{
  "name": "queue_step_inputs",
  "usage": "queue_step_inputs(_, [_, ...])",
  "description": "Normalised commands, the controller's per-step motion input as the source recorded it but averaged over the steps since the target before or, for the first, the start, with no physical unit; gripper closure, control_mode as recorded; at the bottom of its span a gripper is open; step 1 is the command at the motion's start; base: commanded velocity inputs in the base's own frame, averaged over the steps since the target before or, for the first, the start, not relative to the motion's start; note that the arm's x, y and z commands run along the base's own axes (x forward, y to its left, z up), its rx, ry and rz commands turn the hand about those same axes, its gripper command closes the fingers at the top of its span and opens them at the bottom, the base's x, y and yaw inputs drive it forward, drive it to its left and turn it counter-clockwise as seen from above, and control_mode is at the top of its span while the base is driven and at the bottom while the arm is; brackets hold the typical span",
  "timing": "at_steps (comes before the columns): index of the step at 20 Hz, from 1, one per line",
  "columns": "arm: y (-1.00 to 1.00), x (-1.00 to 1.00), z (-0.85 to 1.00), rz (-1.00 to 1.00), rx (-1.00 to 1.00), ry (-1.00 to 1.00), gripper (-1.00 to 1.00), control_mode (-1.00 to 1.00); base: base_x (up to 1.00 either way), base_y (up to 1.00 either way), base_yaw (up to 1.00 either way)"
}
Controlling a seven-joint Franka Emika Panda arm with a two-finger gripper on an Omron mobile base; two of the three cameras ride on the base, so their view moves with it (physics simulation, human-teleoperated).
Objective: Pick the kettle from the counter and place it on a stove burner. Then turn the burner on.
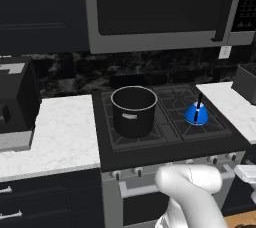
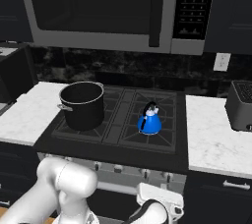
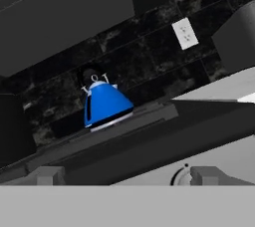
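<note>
Kettle (image 2: pixel 149 120) sits upright on right stove burner (image 2: pixel 147 137), beside pot (image 2: pixel 82 105). Fingers (image 3: pixel 127 176) spread wide, holding nothing, low at stove front.

The kettle (image 2: pixel 149 120) has a glossy bright-blue body, its thin handle black. The pot (image 1: pixel 133 110) looks matt black with a pale metal rim, on black cast-iron grates (image 2: pixel 147 137). The counter (image 1: pixel 60 134) is smooth white, faintly veined stone; the backsplash (image 2: pixel 123 68) is dark mottled stone.

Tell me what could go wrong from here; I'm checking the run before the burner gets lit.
The knobs look alike, so the wrong one might get turned, lighting under the pot rather than the kettle. The open gripper sits low at the stove's front and could bump a neighbouring knob.
</note>
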Motion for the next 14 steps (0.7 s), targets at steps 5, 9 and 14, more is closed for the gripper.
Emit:
queue_step_inputs(5, [0.00,0.33,-0.12,0.01,0.00,-0.02,-1.00,-1.00,0.00,0.00,0.00])
queue_step_inputs(9, [-0.25,0.18,-0.29,0.09,-0.01,-0.06,-1.00,-1.00,0.00,0.00,0.00])
queue_step_inputs(14, [-0.32,0.16,-0.38,0.07,-0.01,-0.06,-1.00,-1.00,0.00,0.00,0.00])
